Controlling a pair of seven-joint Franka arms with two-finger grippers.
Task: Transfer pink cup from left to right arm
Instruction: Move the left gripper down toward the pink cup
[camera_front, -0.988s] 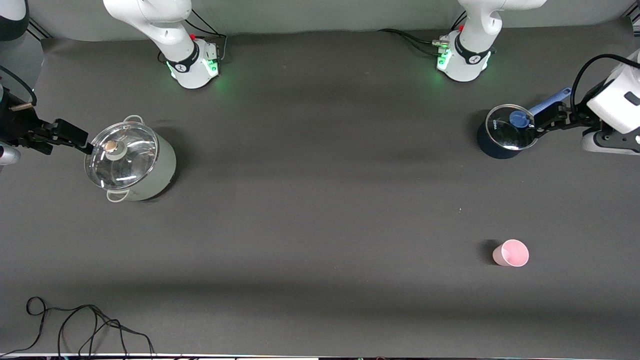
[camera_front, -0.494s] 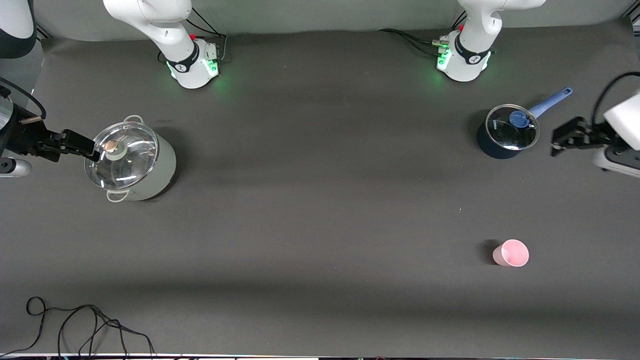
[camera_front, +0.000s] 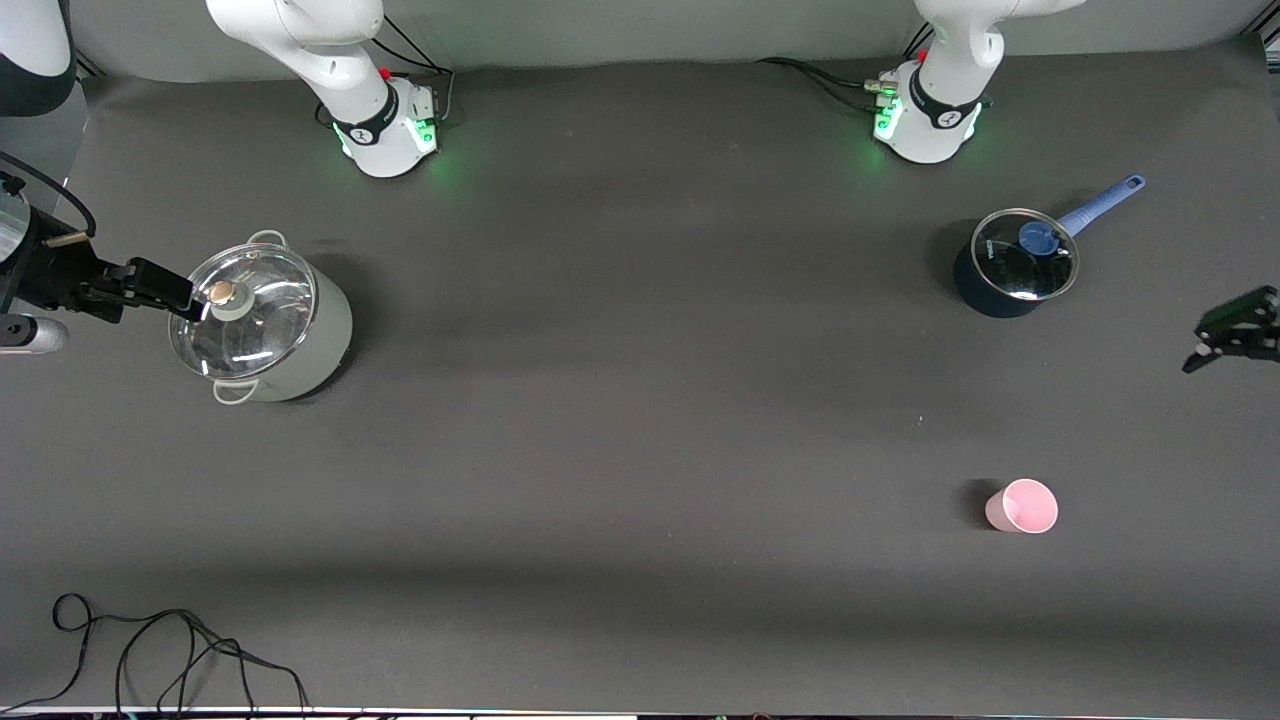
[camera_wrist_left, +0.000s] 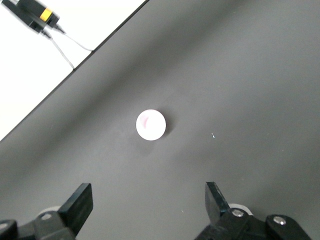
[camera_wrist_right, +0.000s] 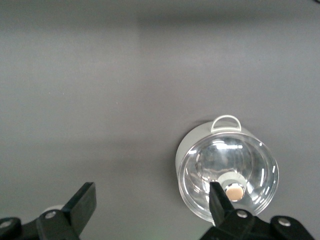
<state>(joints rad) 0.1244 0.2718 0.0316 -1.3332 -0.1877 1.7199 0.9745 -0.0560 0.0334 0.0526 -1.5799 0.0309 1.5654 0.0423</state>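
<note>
The pink cup (camera_front: 1022, 506) stands upright on the dark mat toward the left arm's end of the table, nearer to the front camera than the blue saucepan. My left gripper (camera_front: 1228, 338) is open and empty, up over the bare mat at the left arm's end, apart from the cup. In the left wrist view the cup (camera_wrist_left: 150, 124) shows from above, well ahead of the open left gripper (camera_wrist_left: 148, 199). My right gripper (camera_front: 165, 288) is open and empty over the rim of the white pot, and the right wrist view (camera_wrist_right: 151, 200) shows the same.
A white pot with a glass lid (camera_front: 262, 320) stands at the right arm's end and also shows in the right wrist view (camera_wrist_right: 227, 170). A blue saucepan with a lid (camera_front: 1012, 265) stands at the left arm's end. A black cable (camera_front: 170, 650) lies by the front edge.
My left gripper has left the saucepan's lid and swung out over the bare mat toward the cup's side. My right gripper has edged slightly toward the white pot. The cup has not moved.
</note>
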